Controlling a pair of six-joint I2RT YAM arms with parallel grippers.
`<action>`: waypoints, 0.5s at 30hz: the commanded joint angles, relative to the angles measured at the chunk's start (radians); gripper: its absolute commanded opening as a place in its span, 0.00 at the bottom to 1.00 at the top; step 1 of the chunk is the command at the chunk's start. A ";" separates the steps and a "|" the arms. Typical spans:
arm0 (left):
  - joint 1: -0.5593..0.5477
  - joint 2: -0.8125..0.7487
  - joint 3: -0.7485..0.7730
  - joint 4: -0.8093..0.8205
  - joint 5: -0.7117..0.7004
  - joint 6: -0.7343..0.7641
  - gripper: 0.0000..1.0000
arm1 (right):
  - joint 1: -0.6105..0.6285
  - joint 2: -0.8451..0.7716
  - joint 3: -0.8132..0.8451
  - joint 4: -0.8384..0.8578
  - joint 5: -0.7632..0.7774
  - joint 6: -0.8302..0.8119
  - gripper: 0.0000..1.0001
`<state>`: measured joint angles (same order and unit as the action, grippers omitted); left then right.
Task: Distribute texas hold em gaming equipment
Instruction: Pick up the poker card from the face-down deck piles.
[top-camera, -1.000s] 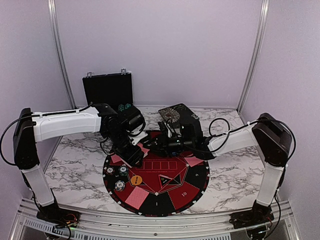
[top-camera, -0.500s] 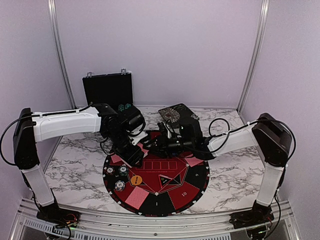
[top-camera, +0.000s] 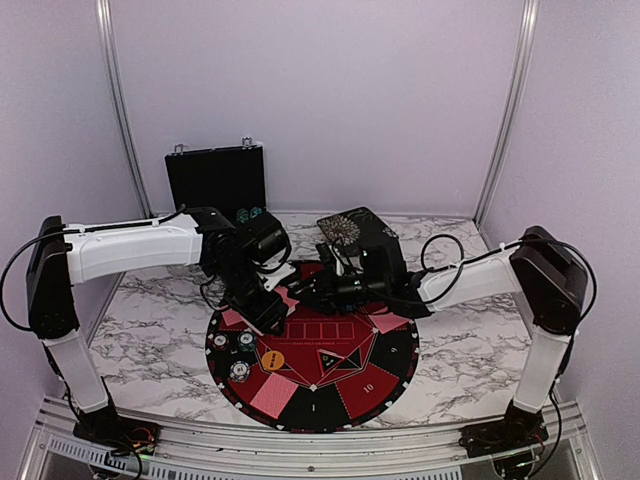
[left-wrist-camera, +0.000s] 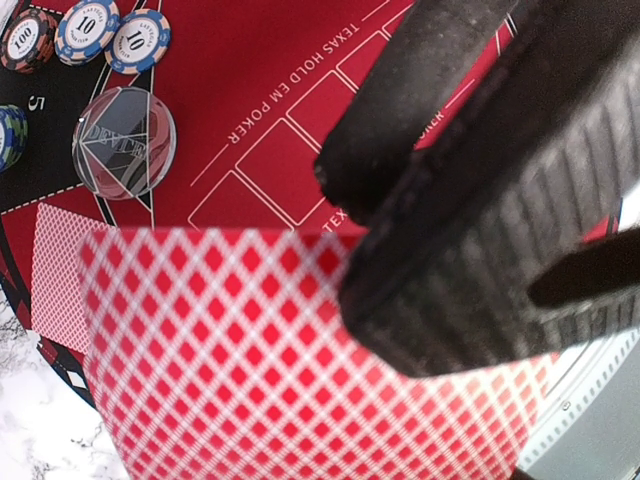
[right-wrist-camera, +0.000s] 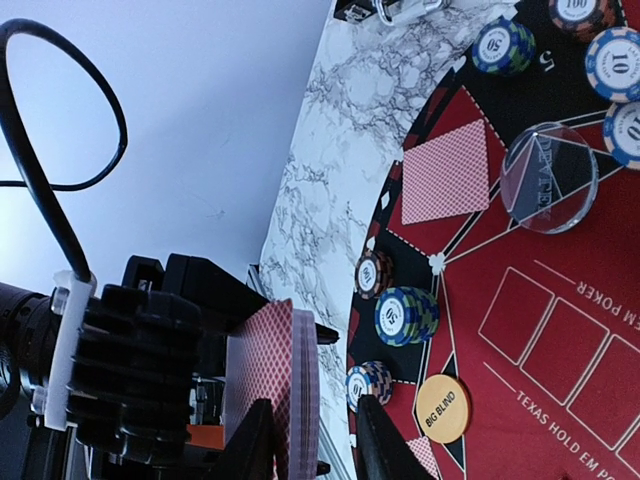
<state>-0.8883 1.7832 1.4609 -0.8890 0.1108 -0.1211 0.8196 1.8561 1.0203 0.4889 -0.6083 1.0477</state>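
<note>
Right gripper (right-wrist-camera: 315, 445) narrower, empty

Pale lilac walls (top-camera: 320, 90) back a white marble-patterned table (top-camera: 150, 320) framed by aluminium posts (top-camera: 118, 100).

left gripper (left-wrist-camera: 350, 240) clamped on red-backed card (left-wrist-camera: 230, 350) (blurry, v. close), clear disc (left-wrist-camera: 125, 143) & chips (left-wrist-camera: 87, 30) on mat (left-wrist-camera: 270, 70) in bg

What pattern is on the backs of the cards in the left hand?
A red-and-white diamond lattice covers the cards; it shows best in the left wrist view.
</note>
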 joint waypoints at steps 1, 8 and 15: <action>0.001 -0.046 0.018 -0.008 -0.011 0.016 0.43 | -0.008 -0.043 0.032 -0.054 0.029 -0.031 0.27; 0.000 -0.046 0.019 -0.008 -0.009 0.016 0.43 | -0.013 -0.059 0.028 -0.062 0.033 -0.034 0.26; 0.001 -0.045 0.020 -0.008 -0.010 0.018 0.43 | -0.014 -0.073 0.022 -0.063 0.036 -0.033 0.24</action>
<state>-0.8883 1.7832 1.4609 -0.8886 0.1108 -0.1181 0.8131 1.8229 1.0203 0.4374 -0.5869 1.0306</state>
